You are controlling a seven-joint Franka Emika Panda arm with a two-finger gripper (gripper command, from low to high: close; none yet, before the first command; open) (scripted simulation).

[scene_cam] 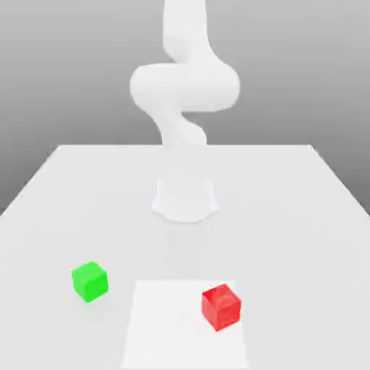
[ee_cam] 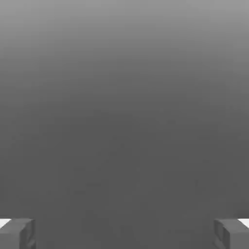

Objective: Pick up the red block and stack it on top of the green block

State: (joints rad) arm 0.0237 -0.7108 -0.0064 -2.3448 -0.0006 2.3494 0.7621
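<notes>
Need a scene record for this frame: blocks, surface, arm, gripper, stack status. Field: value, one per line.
red block: on the white patch, near its edge on the exterior view's right
green block: on the table beyond the patch, toward the exterior view's left
block contact: none, wide gap between them
table: pale
arm: white, upright behind both blocks
gripper: open, fingertips wide apart, nothing between them
stack: not made

text: none legible; labels: none; numbers: none; signs: none
</notes>
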